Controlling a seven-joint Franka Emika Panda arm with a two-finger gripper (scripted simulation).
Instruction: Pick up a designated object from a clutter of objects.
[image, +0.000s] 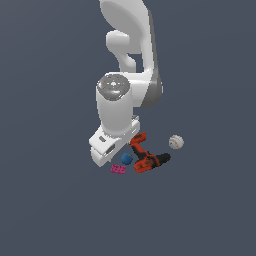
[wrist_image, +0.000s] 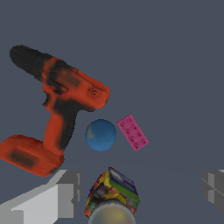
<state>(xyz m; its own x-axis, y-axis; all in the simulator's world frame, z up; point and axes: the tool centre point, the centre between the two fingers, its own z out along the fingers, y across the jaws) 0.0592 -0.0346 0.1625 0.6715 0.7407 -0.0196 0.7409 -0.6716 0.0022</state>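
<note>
The pink studded brick (wrist_image: 132, 132) lies flat on the grey floor beside the blue ball (wrist_image: 101, 135). In the exterior view the brick (image: 118, 169) sits just below the ball (image: 127, 159), at the near edge of the clutter. My gripper (wrist_image: 140, 190) is open, its two fingers (wrist_image: 65, 192) wide apart and empty. The multicoloured block (wrist_image: 112, 192) shows between them; the brick lies apart, beyond the fingertips. In the exterior view the white hand (image: 107, 146) hangs low over the clutter's left side and hides the multicoloured block.
The orange-and-black power drill (wrist_image: 57, 118) lies on its side next to the ball; in the exterior view the drill (image: 148, 157) is to the right of the ball. The white baseball (image: 176, 142) sits further to the exterior view's right.
</note>
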